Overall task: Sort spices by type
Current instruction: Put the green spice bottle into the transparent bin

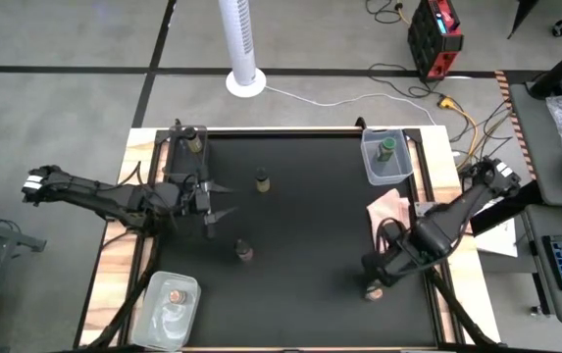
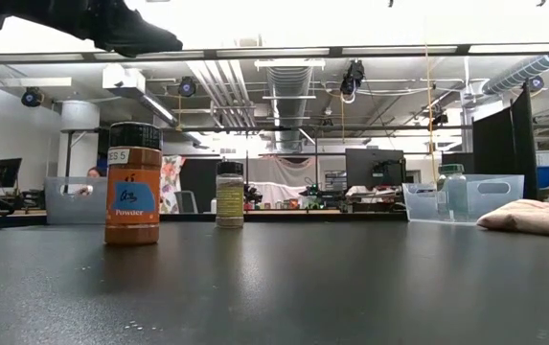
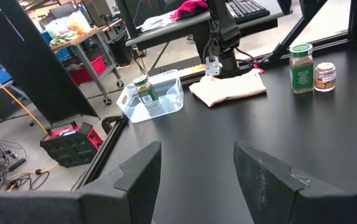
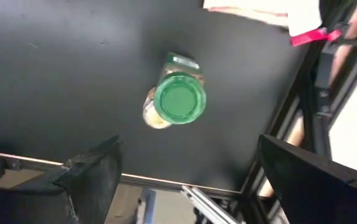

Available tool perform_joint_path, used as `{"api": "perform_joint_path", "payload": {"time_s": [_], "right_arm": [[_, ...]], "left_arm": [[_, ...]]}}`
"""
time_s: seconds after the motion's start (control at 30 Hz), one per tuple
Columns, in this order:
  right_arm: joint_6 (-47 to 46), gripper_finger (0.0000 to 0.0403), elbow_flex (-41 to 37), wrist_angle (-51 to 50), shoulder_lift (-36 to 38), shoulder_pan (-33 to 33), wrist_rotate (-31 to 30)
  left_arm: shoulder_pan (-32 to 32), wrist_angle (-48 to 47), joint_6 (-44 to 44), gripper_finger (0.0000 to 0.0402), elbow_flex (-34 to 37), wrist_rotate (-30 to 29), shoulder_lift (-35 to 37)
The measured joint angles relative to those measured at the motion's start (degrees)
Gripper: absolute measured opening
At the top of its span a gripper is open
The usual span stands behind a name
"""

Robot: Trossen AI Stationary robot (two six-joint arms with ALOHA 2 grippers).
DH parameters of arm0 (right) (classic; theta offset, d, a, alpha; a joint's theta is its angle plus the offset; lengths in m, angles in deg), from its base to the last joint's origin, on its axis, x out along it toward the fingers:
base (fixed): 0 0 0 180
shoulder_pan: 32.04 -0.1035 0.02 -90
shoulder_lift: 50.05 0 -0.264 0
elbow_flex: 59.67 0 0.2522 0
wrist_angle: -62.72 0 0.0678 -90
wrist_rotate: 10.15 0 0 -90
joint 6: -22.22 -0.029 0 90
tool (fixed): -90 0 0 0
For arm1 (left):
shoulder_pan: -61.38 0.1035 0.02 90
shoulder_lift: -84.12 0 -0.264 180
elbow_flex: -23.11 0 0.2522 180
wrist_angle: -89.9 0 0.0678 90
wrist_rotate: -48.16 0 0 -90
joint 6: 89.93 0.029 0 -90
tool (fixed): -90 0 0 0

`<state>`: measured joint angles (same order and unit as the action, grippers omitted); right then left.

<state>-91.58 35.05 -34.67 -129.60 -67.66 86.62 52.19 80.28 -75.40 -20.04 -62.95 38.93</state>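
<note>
Right gripper fingers wide open above green-lidded spice jar, looks light, rigid, slick—grab mid-body; left gripper empty, fingers apart.

Bright overhead ceiling strip lights blown out in low view, soft sheen on dark worktop, green-lidded jar motion-blurred in right wrist view.

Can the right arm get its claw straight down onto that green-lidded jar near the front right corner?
Probably yes. The right claw hangs open directly above the green-lidded jar, fingers spread wider than the lid. A smaller jar stands tight beside it and might get nudged.
</note>
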Motion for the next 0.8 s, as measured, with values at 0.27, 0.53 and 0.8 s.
{"api": "perform_joint_path", "payload": {"time_s": [0.27,0.53,0.8], "right_arm": [[-0.8,0.0357,-6.9,5.4,0.6,-0.9,-0.8],[-2.2,0.0357,-14.9,12.9,4.6,-0.9,-0.8],[-3.5,0.0357,-24.1,24.6,6.4,-0.9,-0.8]], "left_arm": [[0.0,0.7,0.0,0.0184,0.0,0.0,-0.9],[0.0,0.9,0.0,0.0184,0.0,0.0,-1.5],[0.0,0.9,-0.2,0.0184,0.2,0.0,-1.5]]}}
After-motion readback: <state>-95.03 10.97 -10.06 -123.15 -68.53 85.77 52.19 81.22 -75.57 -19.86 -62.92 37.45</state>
